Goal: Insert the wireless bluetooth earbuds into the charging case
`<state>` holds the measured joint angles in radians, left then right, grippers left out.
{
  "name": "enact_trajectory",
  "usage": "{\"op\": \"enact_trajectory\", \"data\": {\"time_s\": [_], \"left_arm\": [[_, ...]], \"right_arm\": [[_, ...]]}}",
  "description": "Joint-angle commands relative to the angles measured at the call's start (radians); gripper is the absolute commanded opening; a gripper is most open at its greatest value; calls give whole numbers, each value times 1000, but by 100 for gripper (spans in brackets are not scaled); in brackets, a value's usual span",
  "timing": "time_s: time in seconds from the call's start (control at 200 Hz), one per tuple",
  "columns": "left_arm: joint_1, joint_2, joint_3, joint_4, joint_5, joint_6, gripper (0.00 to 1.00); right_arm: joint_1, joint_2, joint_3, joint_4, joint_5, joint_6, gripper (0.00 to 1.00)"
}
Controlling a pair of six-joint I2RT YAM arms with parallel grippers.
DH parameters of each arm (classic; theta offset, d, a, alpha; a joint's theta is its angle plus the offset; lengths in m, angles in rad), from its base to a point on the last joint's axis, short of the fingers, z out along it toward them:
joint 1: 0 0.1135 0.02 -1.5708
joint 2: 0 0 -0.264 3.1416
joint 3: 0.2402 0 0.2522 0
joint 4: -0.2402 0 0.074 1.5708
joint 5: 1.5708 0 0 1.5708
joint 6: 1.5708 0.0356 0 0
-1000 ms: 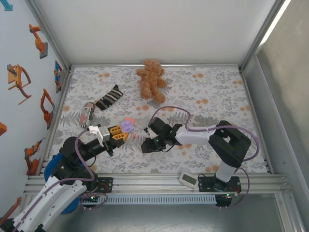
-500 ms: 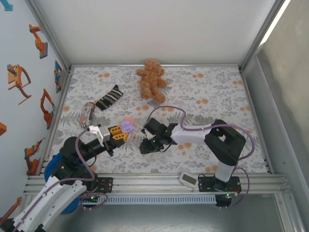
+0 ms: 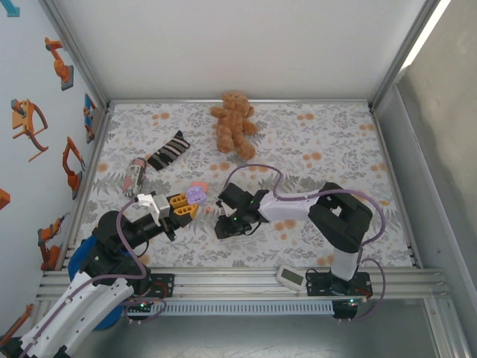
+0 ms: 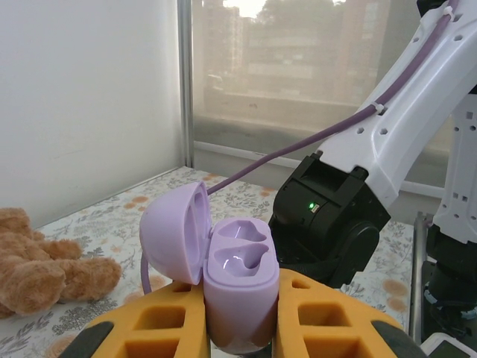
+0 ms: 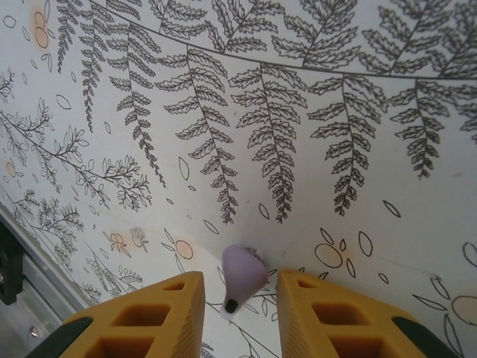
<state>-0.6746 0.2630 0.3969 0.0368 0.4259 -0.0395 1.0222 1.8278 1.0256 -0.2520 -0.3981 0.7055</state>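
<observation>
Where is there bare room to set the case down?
Bare: the mat's far right, from the teddy bear to the edge. Crowded: left-centre, around the left gripper holding the charging case, the right gripper, sock and cylinder.

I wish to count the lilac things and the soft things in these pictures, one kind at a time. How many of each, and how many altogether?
Lilac charging case: 1
Lilac earbud: 1
Teddy bear: 1
Striped sock: 1
Total: 4

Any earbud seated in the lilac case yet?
No, both wells of the open lilac case are visibly empty in the left wrist view.
</observation>
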Motion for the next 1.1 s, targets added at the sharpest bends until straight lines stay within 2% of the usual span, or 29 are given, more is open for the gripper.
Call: {"op": "enact_trajectory", "data": {"time_s": [0.0, 0.471, 0.796, 1.092], "left_arm": [[-6, -10, -8, 11, -3, 6, 0], [-7, -10, -8, 11, -8, 8, 0], [-7, -10, -7, 9, -9, 6, 0], [-8, -10, -6, 10, -9, 5, 0]], "right_arm": [[9, 19, 33, -46, 24, -22, 28], [13, 40, 41, -53, 40, -26, 23], [13, 19, 42, -59, 44, -37, 16], [12, -18, 37, -66, 54, -57, 15]]}}
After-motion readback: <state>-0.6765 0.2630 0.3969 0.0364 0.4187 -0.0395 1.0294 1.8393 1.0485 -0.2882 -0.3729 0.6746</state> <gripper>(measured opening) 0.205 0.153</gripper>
